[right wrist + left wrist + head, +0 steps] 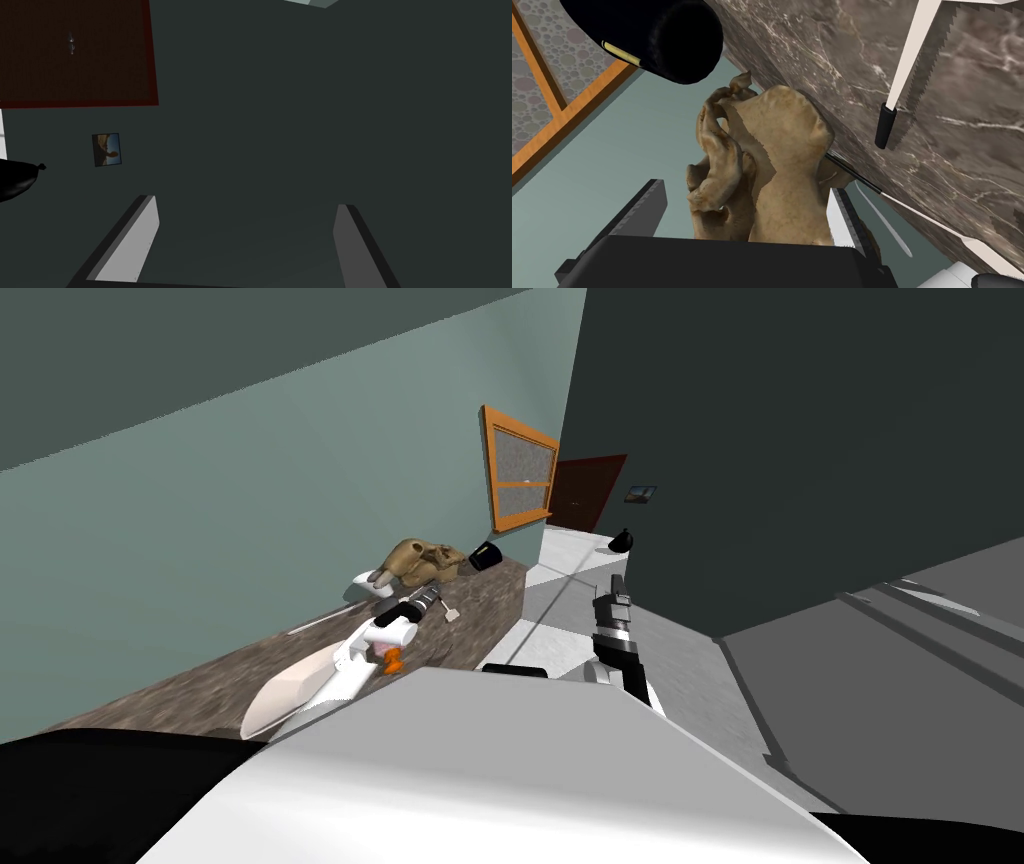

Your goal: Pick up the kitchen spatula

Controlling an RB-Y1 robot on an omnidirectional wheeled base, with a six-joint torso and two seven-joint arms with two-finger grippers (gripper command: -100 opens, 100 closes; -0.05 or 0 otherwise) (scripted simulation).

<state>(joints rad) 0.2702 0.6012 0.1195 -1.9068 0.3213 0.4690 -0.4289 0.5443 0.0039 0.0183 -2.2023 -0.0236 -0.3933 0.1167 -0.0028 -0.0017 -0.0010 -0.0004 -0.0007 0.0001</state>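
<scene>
The spatula point(907, 65) lies on the brown marbled counter point(962, 150), a white shaft ending in a short black handle point(885, 125); in the head view it is a small pale piece point(450, 613). My left gripper point(744, 200) point(432, 596) is open beside the spatula and apart from it. Its fingers point(644, 210) point at a lumpy tan object point(782, 165) point(420, 560) by the wall. A second thin utensil point(857, 175) with a black stem and white end runs from under the tan object. My right gripper point(247, 202) point(615, 588) is open, off the counter's end.
A black cup point(657, 35) point(485, 556) lies on its side beyond the tan object, under an orange-framed window point(520, 473). A white item point(368, 581) sits near the wall, a small orange thing point(393, 663) under my left forearm. A black rounded object point(620, 542) stands on the white surface past the counter.
</scene>
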